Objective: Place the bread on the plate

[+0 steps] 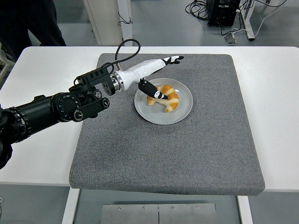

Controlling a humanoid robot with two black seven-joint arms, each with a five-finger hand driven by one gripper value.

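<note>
A black robot arm reaches in from the left over a grey mat [187, 154] on a white table [42, 154]. Its left hand [156, 77] hovers at the far left rim of a grey plate [183, 112], fingers spread and holding nothing, thumb pointing down towards the bread [167, 99]. The bread, a golden croissant, lies on the plate, just left of centre. The placing looks done; what seems left is drawing the hand clear
</note>
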